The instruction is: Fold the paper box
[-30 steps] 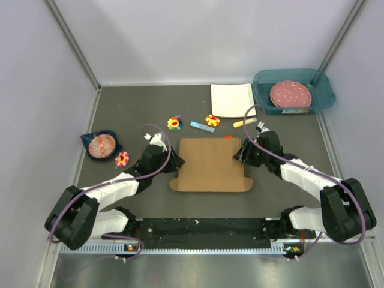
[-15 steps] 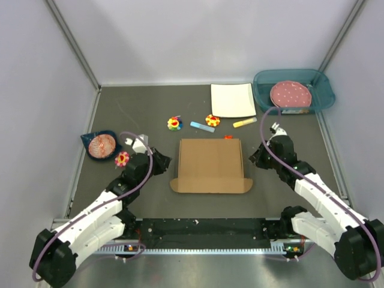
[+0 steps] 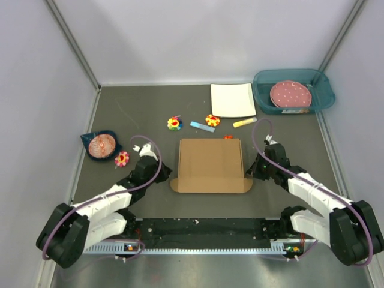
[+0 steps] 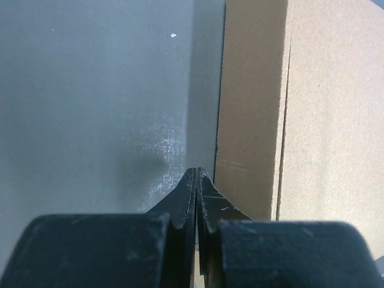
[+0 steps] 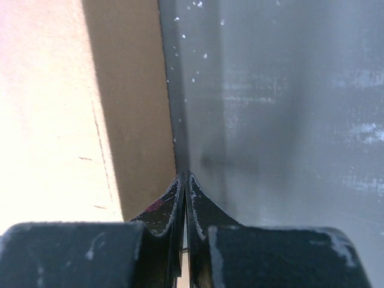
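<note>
Left gripper [image 3: 165, 174] pinched fully together with nothing between the fingers, its tip just beside the left edge of the paper box [image 3: 210, 163]. Right gripper [image 3: 251, 170] likewise closed and empty, just off the box's right edge. Box lies flat on the dark table [image 3: 135, 108], mid-table between both arms — white square plate [image 3: 233, 100] well behind it.

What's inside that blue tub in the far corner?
In the tub lies a pink round thing with white dots, covering most of the floor. Whatever is beneath it is hidden.
</note>
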Robot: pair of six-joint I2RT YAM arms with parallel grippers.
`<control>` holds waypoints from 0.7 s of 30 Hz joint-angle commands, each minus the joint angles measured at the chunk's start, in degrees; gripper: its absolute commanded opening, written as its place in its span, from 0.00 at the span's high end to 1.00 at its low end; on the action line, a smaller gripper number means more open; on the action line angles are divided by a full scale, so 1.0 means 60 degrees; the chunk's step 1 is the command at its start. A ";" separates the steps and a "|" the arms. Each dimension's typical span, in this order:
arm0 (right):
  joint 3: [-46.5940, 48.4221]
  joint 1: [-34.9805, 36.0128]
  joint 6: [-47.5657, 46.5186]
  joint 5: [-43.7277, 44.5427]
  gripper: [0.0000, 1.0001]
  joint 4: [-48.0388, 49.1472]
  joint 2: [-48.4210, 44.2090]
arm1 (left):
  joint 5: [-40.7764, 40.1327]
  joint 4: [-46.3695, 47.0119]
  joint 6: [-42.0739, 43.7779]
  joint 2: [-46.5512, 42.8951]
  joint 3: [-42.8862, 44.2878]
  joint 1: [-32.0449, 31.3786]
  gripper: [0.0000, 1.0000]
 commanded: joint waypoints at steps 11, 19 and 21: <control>-0.0263 -0.0076 0.0100 -0.0960 1.00 0.1134 -0.0508 | 0.1703 0.1990 0.0020 0.0835 -0.0014 0.0048 1.00; -0.0307 -0.0047 0.0085 -0.1180 1.00 0.0534 -0.1649 | 0.2172 0.2137 0.0050 0.0369 -0.0365 0.0048 1.00; -0.0220 -0.0047 0.0085 -0.1297 1.00 0.0403 -0.1899 | 0.2275 0.2034 0.0050 -0.0114 -0.0439 0.0048 1.00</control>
